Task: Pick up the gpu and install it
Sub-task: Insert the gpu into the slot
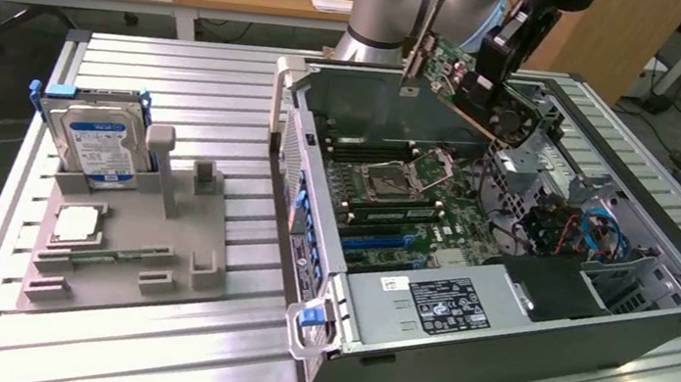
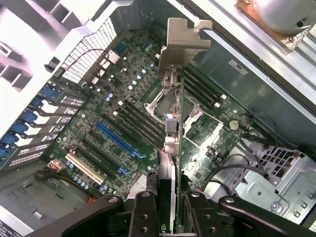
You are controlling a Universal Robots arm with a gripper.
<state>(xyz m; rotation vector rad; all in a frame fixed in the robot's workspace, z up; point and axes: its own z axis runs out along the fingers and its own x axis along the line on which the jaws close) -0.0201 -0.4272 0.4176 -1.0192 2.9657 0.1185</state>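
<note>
Our pincer (image 2: 170, 207) is clamped on the graphics card (image 2: 173, 123). We see its length skewed from the blue slot (image 2: 116, 138), which lies below and aside.

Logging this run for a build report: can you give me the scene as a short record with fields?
gripper: shut on the gpu
gpu: held in the air above the motherboard, not in a slot
case: on its side, open on top
hard drive: upright in the grey holder, on the exterior view's left
</note>
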